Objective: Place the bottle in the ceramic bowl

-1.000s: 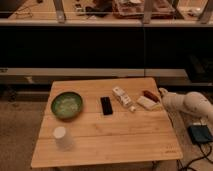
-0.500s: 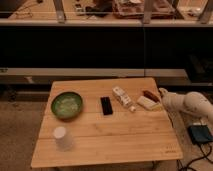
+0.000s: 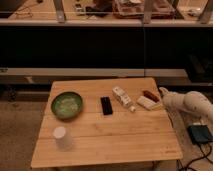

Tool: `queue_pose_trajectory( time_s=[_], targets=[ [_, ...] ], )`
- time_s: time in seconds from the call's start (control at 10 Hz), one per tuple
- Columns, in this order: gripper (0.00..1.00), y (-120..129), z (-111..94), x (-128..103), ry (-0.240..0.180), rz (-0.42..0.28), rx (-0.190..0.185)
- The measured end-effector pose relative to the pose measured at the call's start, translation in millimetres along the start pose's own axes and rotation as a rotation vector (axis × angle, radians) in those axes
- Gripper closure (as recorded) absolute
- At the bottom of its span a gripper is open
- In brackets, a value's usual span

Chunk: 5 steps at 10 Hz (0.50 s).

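Approach step: pincer [image 3: 162, 93] at table [image 3: 110, 135] edge, beside white block [image 3: 146, 103], apart fr. bottle [image 3: 123, 96]; grip state cannot tell. Next: grasp bottle, carry to ceramic bowl [image 3: 66, 104].

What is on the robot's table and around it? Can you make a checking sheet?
Surface: wooden table, light planks.
Job's things: bottle lying right of centre; green bowl at left, bottle not in it.
Clutter: white cup front left; black flat thing in the middle; white block and reddish thing at right.
Grippers: pincer at the table's right edge, beside the reddish thing.
Cables: cable on the floor by a blue box.
Surroundings: dark shelf unit behind.
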Motion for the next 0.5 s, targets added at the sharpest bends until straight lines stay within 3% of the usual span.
queue_pose_trajectory(
  time_s=[0.1,0.3,0.5],
  targets=[
    [0.2,-8.5,5.3,-10.7,0.024,-0.06,0.005],
    [0.2,-9.4,12.9,-37.9,0.048,-0.098,-0.033],
    [0.2,-1.3,18.3,-66.3,0.037,-0.151,-0.07]
  ],
)
